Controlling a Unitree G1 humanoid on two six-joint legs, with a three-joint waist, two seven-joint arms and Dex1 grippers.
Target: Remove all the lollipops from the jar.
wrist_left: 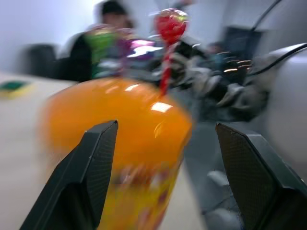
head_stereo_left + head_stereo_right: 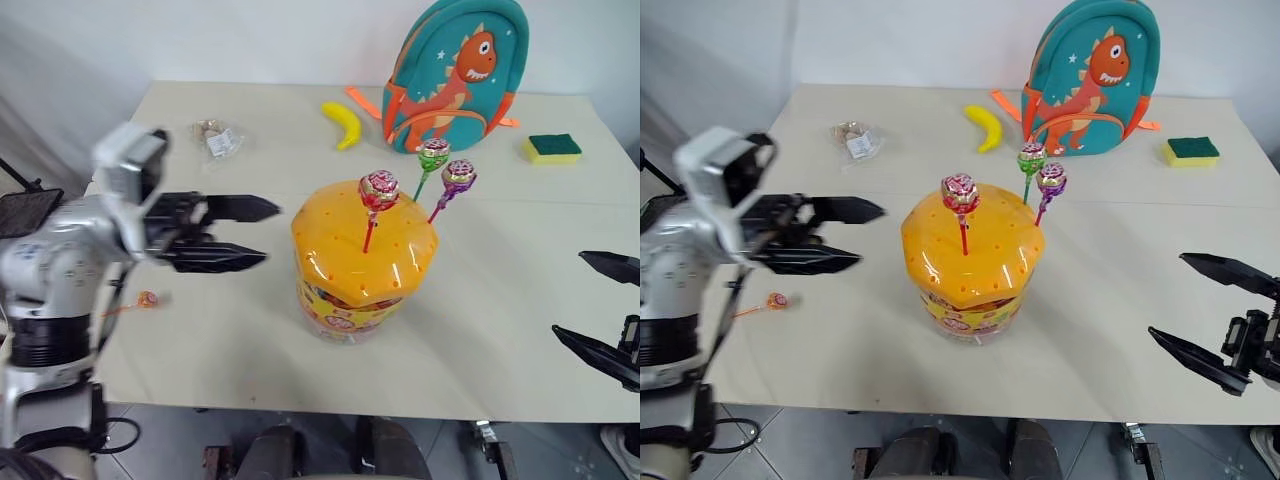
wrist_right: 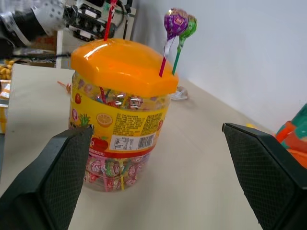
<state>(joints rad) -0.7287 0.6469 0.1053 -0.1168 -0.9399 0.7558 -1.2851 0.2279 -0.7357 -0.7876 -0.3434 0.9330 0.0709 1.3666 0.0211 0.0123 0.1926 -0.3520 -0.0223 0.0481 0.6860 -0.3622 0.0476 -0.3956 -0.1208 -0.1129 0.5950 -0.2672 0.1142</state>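
While three lollipops [image 2: 379, 190] stand in the jar [image 2: 362, 262], both pincers apart, empty.

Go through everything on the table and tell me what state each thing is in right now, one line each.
jar: upright, orange lid on.
red lollipop: standing in the lid.
green lollipop: standing in the lid.
purple lollipop: standing in the lid.
orange lollipop: out, lying on the table.
left claw: open, empty, pointing at the jar.
right claw: open, empty.
backpack: upright.
banana: lying flat.

Head overhead, wrists flanking jar [image 2: 364, 262]
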